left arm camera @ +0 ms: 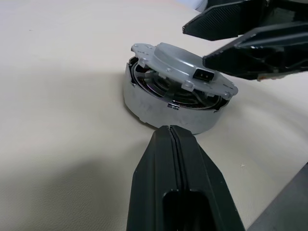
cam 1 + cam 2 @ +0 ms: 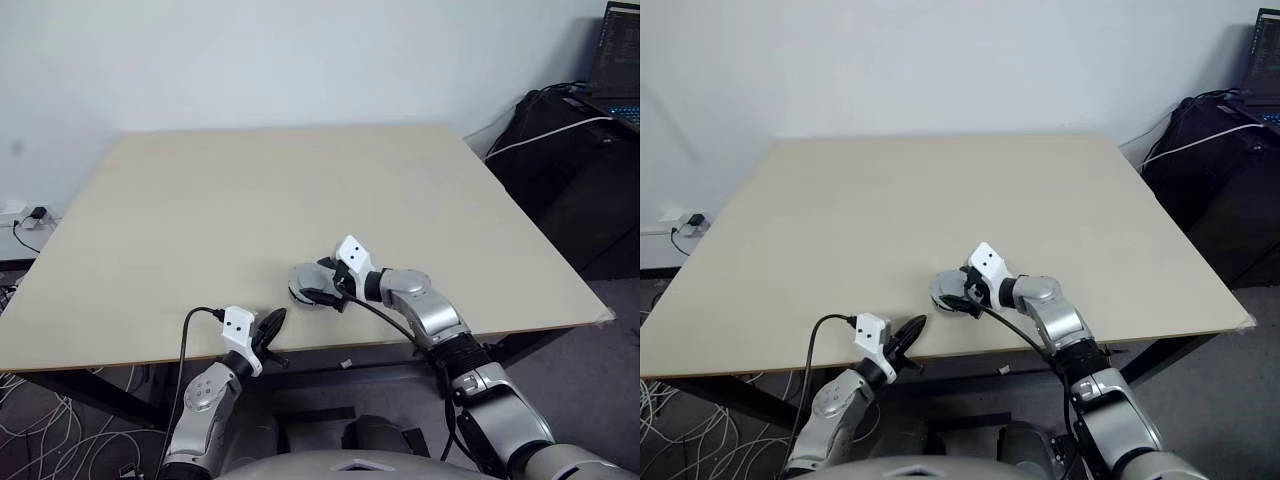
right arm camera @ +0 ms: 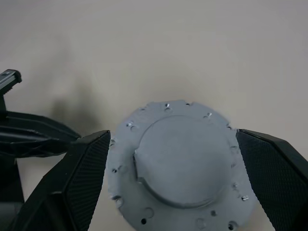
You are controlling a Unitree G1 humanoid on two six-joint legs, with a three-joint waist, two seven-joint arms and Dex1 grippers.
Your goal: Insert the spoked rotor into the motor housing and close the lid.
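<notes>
lid (image 3: 183,168) lies between spread right claw (image 3: 173,180) fingers.

The left arm reaches forward low, its wrist nearly level. The left gripper (image 2: 272,325) has its two black fingers pressed together, tips aimed forward and toward the right gripper. The right arm bends inward at the wrist, angled slightly down. The right gripper (image 3: 173,178) stands wide open, one finger (image 3: 84,178) on each side of the gap, just ahead of the left gripper's tip.
</notes>
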